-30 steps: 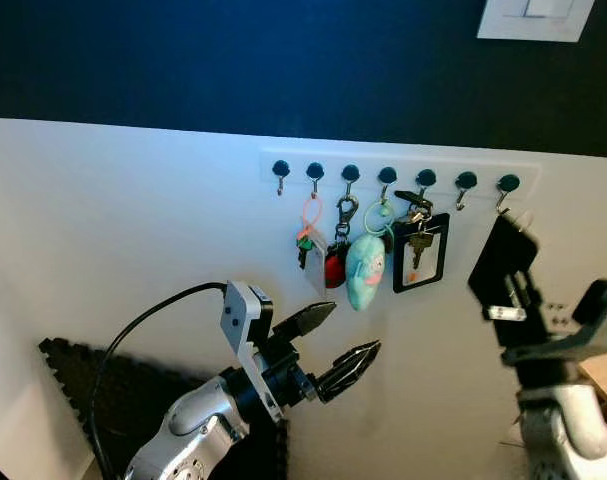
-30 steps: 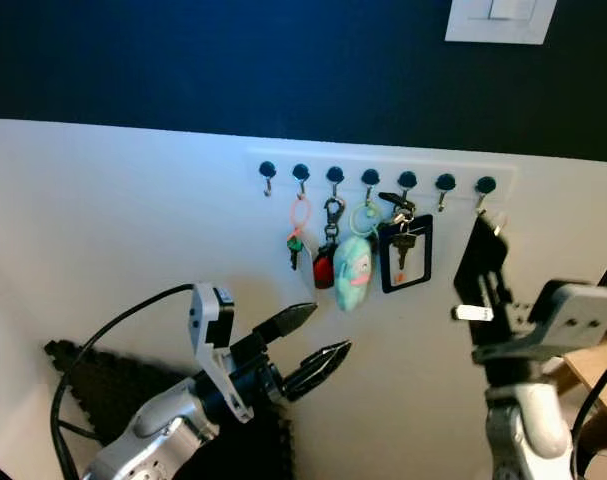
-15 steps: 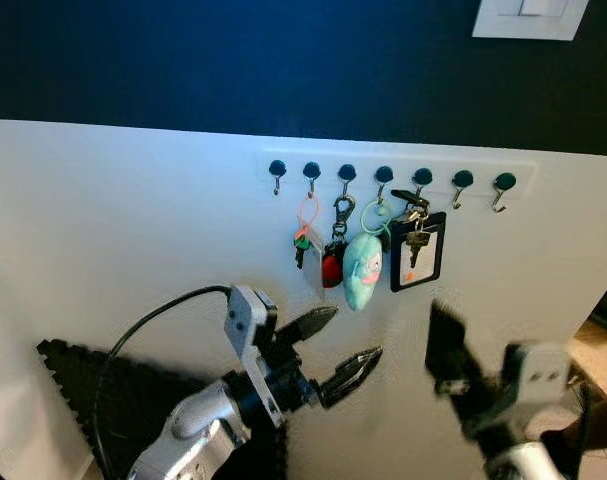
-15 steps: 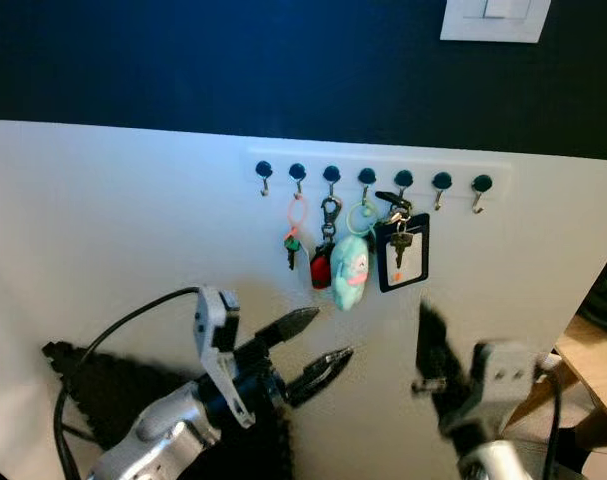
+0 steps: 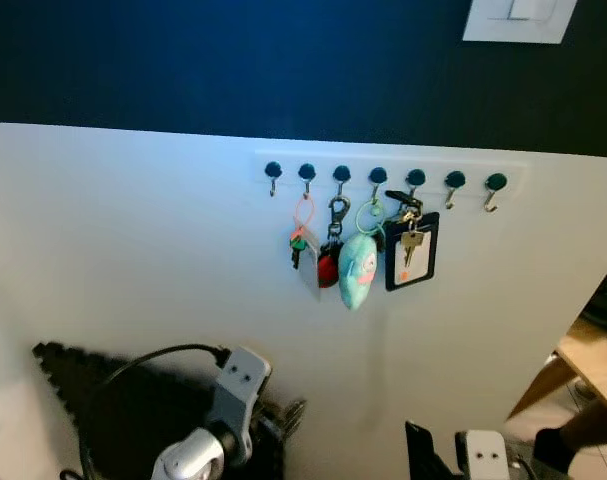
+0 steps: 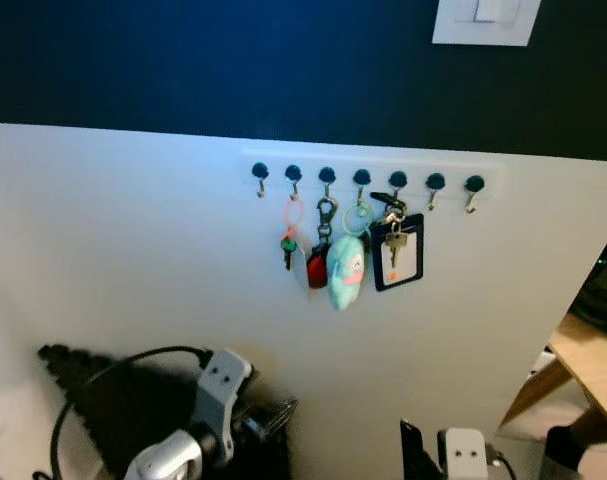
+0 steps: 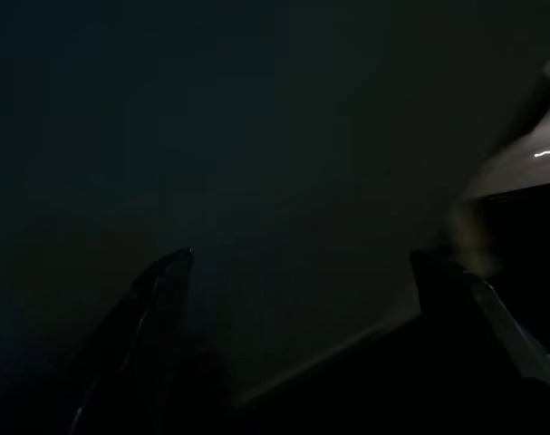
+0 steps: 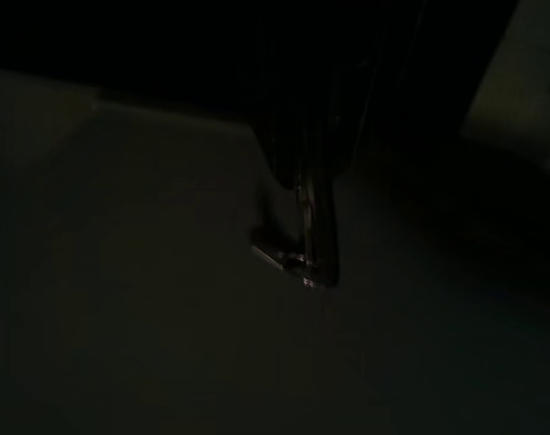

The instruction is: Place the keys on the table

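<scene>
Keys [image 5: 413, 240] are seen hung on the hook rail [image 5: 383, 178] with a black badge holder [image 5: 411, 252], beside a teal plush fob [image 5: 357, 270], a red fob [image 5: 328, 270] and an orange loop [image 5: 306, 212], all well above both sets of fingers. Left gripper [image 7: 302, 299] is seen with fingers [image 7: 139, 308] spread apart and nothing between them, low near the black foam mat [image 5: 113, 400]. Right gripper [image 8: 302, 217] is parked low; finger state cannot be told, view too dark.
</scene>
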Tool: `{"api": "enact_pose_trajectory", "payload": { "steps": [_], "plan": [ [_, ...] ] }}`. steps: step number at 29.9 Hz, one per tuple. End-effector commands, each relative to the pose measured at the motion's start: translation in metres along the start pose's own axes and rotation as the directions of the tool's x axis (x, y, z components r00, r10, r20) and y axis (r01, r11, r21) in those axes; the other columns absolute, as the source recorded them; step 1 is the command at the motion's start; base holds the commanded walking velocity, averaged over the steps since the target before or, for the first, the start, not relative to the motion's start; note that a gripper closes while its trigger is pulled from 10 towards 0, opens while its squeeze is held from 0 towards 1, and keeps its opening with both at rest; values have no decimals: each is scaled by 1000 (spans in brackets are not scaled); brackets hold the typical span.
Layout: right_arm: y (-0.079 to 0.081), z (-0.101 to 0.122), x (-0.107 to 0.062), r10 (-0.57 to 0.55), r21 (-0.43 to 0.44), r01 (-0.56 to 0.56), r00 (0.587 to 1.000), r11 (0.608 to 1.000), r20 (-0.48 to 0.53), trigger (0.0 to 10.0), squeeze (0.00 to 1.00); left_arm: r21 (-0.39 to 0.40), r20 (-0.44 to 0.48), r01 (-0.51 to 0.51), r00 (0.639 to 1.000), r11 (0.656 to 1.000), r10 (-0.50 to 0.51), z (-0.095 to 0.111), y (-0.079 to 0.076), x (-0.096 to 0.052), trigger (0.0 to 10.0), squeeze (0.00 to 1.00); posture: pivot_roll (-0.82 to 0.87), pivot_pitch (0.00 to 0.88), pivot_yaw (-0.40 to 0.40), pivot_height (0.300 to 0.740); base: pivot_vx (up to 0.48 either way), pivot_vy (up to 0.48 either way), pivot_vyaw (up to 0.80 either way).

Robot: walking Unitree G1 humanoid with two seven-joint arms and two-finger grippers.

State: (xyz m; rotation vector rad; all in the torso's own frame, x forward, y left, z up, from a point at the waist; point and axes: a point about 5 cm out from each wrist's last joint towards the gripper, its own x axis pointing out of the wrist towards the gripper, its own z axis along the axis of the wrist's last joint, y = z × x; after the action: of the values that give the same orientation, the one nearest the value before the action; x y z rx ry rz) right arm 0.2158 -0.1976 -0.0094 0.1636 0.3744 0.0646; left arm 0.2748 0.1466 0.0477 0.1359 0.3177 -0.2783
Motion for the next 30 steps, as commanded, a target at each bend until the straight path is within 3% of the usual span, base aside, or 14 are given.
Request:
{"api": "enact_pose_trajectory", "payload": {
  "steps": [1, 3, 4, 5, 8, 9, 13, 15, 19, 21, 24, 30],
  "plan": [
    [-9, -22, -4, -62, -3, 62, 993, 998, -103, 10000, 0, -20, -242, -251, 940, 968, 239, -57, 29, -14, 10000, 0, 49, 62, -16, 740, 0, 0, 0],
    [-9, -22, -4, -62, -3, 62, 993, 998, -103, 10000, 0, -20, -242, -251, 940, 968, 239, -57, 29, -14, 10000, 0, 49, 62, -16, 740, 0, 0, 0],
    [-12, -29, -4, -93, -3, 93, 986, 996, -138, 10000, 0, -26, -348, -342, 884, 939, 313, -83, 38, -24, 10000, 0, 40, 57, -17, 740, 0, 0, 0],
    [-15, -34, -4, -113, -14, 113, 979, 994, -169, 10000, 0, -35, -434, -364, 845, 931, 314, -103, 40, -34, 10000, 0, 38, 56, -17, 740, 0, 0, 0],
    [-16, -41, -4, -118, -30, 114, 971, 993, -209, 10000, 0, -52, -490, -372, 818, 927, 301, -119, 40, -43, 10000, 0, 34, 55, -14, 740, 0, 0, 0],
    [-14, -46, -4, -113, -73, 98, 963, 993, -245, 10000, 0, -70, -528, -375, 800, 924, 284, -129, 39, -51, 10000, 0, 34, 54, -15, 740, 0, 0, 0],
    [-10, -53, -2, -100, -141, 61, 953, 988, -285, 10000, 0, -123, -546, -379, 798, 917, 256, -138, 35, -56, 10000, 0, 40, 54, -19, 740, 0, 0, 0],
    [-5, -55, 0, -79, -185, 24, 952, 982, -295, 10000, 0, -196, -532, -421, 805, 886, 264, -138, 33, -53, 10000, 0, 41, 38, -38, 740, 0, 0, 0],
    [0, -57, 2, -53, -211, -13, 953, 977, -300, 10000, 0, -204, -526, -428, 806, 881, 270, -139, 30, -51, 10000, 0, 42, 25, -50, 740, 0, 0, 0],
    [1, -57, 2, -43, -217, -25, 952, 976, -302, 10000, 0, -192, -530, -391, 813, 900, 240, -140, 25, -49, 10000, 0, 44, 19, -57, 740, 0, 0, 0],
    [0, -62, 1, -40, -198, -27, 943, 980, -331, 10000, 0, -100, -520, -218, 843, 971, 136, -143, 7, -47, 10000, 0, 48, 6, -62, 740, 0, 0, 0],
    [1, -72, -5, -50, -110, 11, 930, 994, -365, 10000, 0, -81, -539, -205, 832, 975, 130, -147, 4, -49, 10000, 0, 54, 0, -44, 740, 0, 0, 0]
  ]
}}
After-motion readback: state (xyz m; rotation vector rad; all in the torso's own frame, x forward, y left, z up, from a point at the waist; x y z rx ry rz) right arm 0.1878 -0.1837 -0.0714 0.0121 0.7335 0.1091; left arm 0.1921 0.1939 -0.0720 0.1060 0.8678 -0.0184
